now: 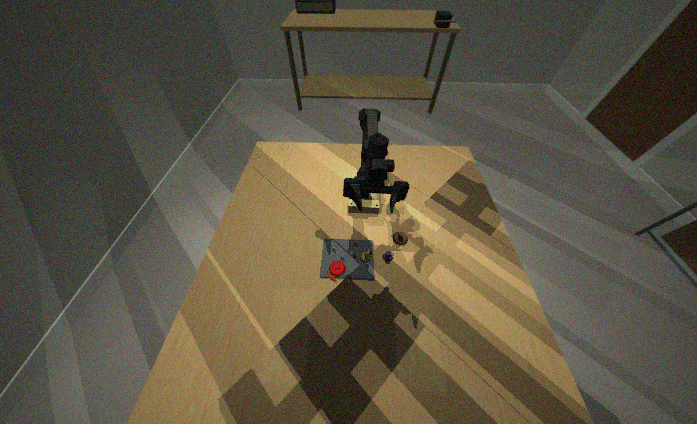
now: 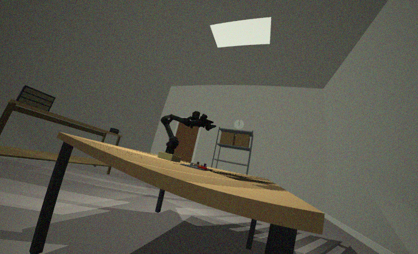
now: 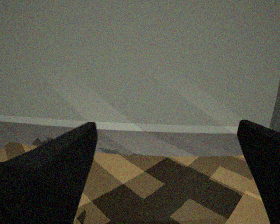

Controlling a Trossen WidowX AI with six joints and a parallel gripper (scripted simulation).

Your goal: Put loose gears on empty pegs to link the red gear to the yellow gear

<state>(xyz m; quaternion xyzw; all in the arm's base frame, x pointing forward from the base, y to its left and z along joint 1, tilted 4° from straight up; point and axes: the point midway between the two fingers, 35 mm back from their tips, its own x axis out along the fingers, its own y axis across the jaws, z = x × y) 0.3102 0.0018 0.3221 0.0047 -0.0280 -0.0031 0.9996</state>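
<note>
Pale wooden worktop (image 1: 266, 194) (image 2: 179, 183), striped with shadow. Black end effector (image 1: 376, 202) (image 2: 213, 125) (image 3: 171, 129) raised, fingers wide apart, nothing between. Dark brown loose gear (image 1: 400, 238) and small purple loose gear (image 1: 388, 257) stand beside the grey pegged board (image 1: 347, 276). Best approach: descend vertically, grip 1 gear low and level, centre over peg. 2 brown boxes (image 2: 227, 138) (image 2: 241, 140) on the metal shelf unit (image 2: 234, 146); contents hidden.

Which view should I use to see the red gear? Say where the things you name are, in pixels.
The top view: it shows the red gear (image 1: 336, 268) (image 2: 202, 168) whole from above, on the grey board (image 1: 325, 258). The exterior view gives only a tiny, edge-on red sliver. The wrist view doesn't show it.
</note>
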